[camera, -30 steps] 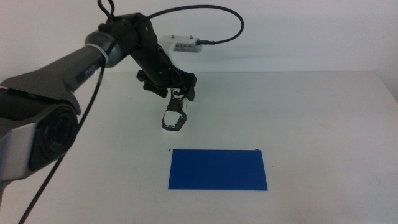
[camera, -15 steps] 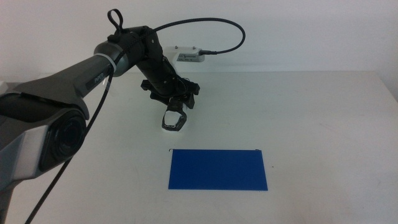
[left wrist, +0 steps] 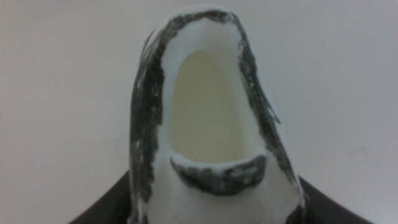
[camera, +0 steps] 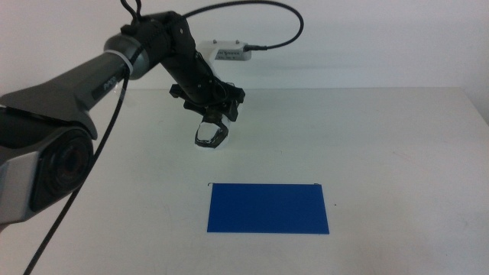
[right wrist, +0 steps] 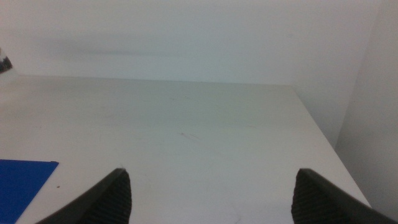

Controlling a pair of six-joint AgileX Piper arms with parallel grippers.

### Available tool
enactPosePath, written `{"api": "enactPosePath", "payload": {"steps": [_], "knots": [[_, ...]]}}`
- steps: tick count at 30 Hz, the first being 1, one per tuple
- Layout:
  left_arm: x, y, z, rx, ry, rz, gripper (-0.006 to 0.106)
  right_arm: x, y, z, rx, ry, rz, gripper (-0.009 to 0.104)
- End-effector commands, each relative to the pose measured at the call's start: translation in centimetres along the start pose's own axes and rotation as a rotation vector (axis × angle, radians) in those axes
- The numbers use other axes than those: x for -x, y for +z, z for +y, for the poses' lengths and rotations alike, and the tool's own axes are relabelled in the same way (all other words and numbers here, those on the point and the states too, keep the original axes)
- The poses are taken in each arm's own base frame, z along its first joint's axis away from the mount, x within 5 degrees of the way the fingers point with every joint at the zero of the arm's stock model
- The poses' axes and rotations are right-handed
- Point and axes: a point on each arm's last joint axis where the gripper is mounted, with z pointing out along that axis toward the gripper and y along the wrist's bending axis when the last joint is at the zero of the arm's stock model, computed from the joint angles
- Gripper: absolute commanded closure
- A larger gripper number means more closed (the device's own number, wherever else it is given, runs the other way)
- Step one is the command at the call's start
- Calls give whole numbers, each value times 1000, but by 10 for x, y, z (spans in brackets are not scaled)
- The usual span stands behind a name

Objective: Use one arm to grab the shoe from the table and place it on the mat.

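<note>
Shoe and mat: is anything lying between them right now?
Nothing. In the middle view, only bare table separates the shoe, gripped by the left gripper, from the mat. The right gripper waits, open.

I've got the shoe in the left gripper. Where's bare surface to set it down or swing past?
The whole mat is bare. The table is open to the mat's right and between mat and shoe. It is crowded only from the left side to beyond the mat, where the left gripper holds the shoe. The right gripper waits, open, at the near right.

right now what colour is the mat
Solid blue mat, clearest in the middle view.
</note>
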Motion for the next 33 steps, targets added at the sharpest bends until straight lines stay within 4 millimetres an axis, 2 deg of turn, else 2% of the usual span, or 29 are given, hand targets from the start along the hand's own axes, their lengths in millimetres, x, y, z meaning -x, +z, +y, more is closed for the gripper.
{"api": "enactPosePath", "payload": {"steps": [1, 5, 10, 13, 19, 26, 33], "knots": [[20, -60, -20, -28, 24, -141, 102, 11, -3, 0, -4, -21, -109, 29], [23, -85, -29, -35, 39, -174, 102, 11, -3, 0, -4, -21, -109, 29], [19, -121, -50, 14, 82, -212, 102, 11, -3, 0, -4, -21, -109, 29], [9, -135, -60, 58, 92, -226, 102, 11, -3, 0, -4, -21, -109, 29], [-20, -161, -81, 17, 80, -262, 102, 11, -3, 0, -4, -21, -109, 29], [-56, -167, -109, -14, 99, -243, 102, 11, -3, 0, -4, -21, -109, 29], [-77, -149, -136, -46, 141, -196, 102, 11, -3, 0, -4, -21, -109, 29]]}}
